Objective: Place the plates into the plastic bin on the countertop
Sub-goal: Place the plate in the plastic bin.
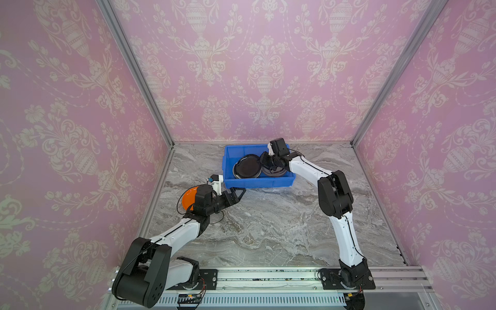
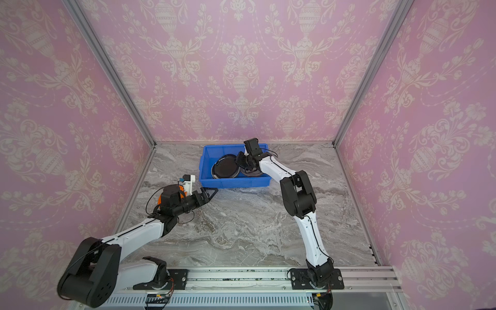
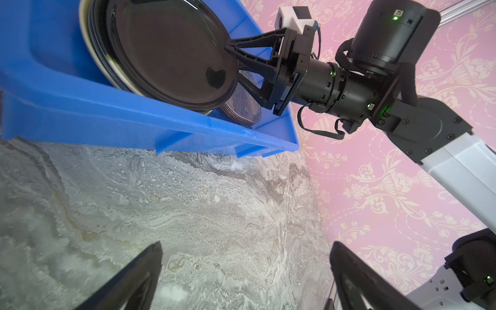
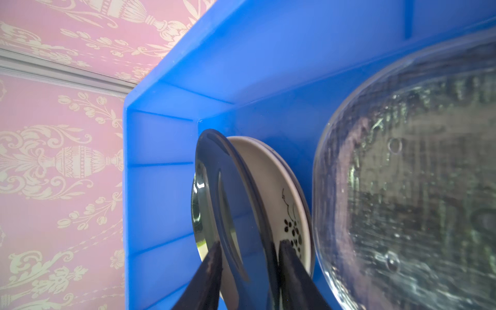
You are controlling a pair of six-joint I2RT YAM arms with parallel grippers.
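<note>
Right gripper (image 1: 262, 161) jaws look spread astride the black plate (image 1: 246, 167) in the bin (image 1: 255, 183), so imo we'd back straight out w/o snagging it; left gripper (image 1: 239, 193) gapes empty.

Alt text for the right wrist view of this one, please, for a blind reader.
The right gripper stands open astride the rim of a glossy black plate inside a blue bin. The black plate rests against a cream plate with dark marks; a clear textured glass plate sits beside them, with pink patterned wallpaper beyond.
</note>
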